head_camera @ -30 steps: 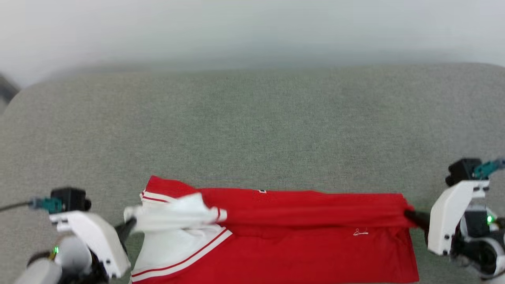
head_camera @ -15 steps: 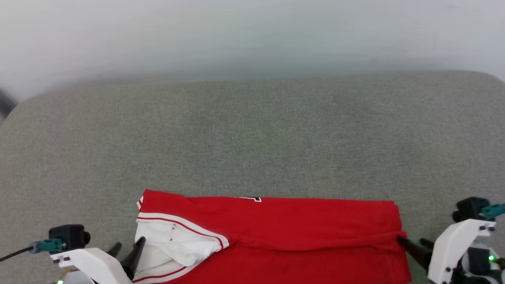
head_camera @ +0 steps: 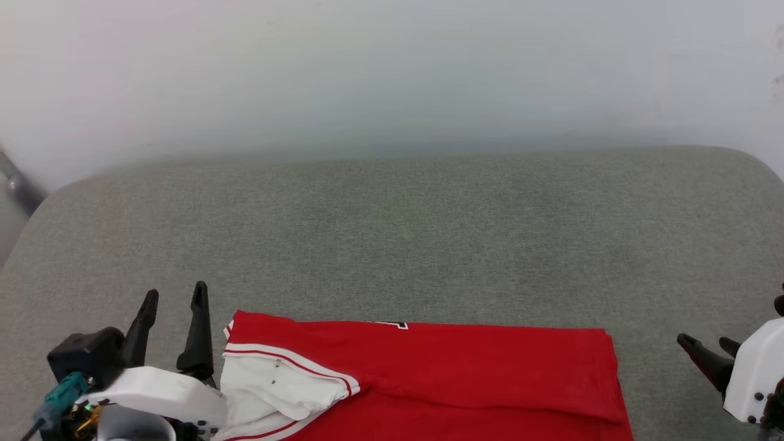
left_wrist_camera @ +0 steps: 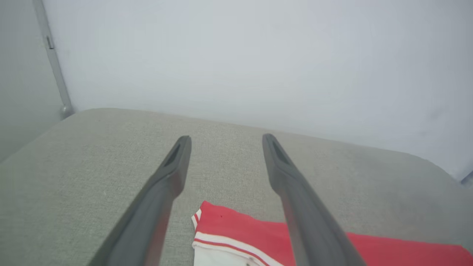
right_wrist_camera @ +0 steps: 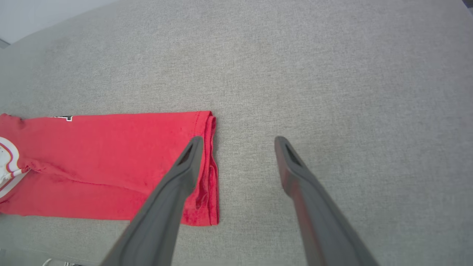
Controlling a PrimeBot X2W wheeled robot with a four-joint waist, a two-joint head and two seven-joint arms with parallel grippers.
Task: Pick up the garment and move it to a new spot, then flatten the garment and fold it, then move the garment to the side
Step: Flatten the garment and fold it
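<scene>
Right now the garment [head_camera: 429,367] lies along the near edge of the grey cloth-topped bench [head_camera: 392,233], folded lengthwise into a long red band. Its white sleeve [head_camera: 275,386] is at my left end and its hem edge at my right. A sliver of black lettering [head_camera: 392,324] peeks out on the far fold line. The sleeve is a bit rumpled and a shallow ridge runs across the red cloth toward the right end, so I judge the long fold is down but not yet tidy. My left gripper [head_camera: 174,293] stands just beside the sleeve end, fingers wide apart and pointing away from me, with nothing between them. My right gripper [head_camera: 703,340] sits off the hem end, clear of the cloth in the head view, equally wide and equally empty. To do the next fold well, I would first press that ridge flat and tuck the sleeve inside the band's outline, or the lump will be carried into every later layer. At the hem end the right wrist view shows several stacked edges [right_wrist_camera: 211,166]. I should slide one finger under the whole stack and pinch all of its layers, not just the top one. Both ends ought to rise together and low, so the band does not sag and open. The near edge is close, so I would fold toward the open far side.
</scene>
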